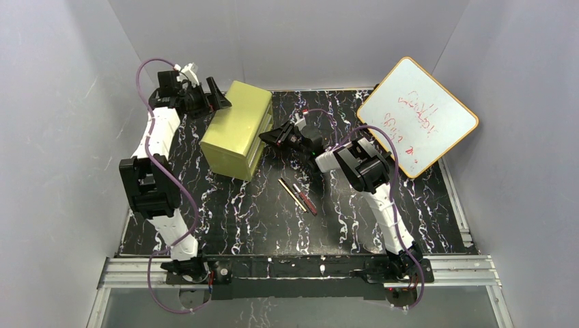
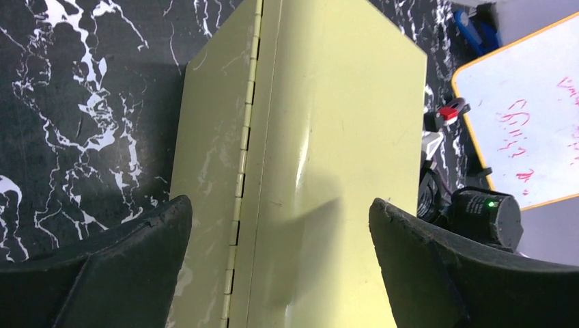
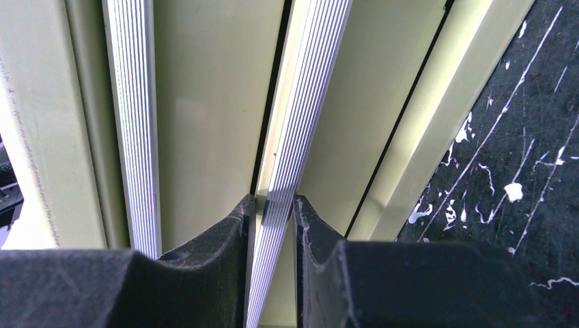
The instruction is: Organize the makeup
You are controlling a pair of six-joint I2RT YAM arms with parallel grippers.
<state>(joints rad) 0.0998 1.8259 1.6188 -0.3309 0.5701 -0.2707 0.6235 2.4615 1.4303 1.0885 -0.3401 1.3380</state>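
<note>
Both the thin gold pencil (image 1: 292, 195) and the dark red pencil (image 1: 307, 201) lie near the olive-green drawer box (image 1: 235, 126), whose ribbed silver handle (image 3: 290, 130) your right end effector (image 3: 273, 205) pinches while the left end effector (image 2: 280, 212) is spread over the box, so you seem to be opening a drawer: pull straight outward.

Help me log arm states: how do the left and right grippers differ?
The left gripper is wide open; the right gripper is shut on a ribbed silver handle. The left gripper hangs above the olive box, gripping nothing; the right gripper is at its drawer front. Both are at that box.
</note>
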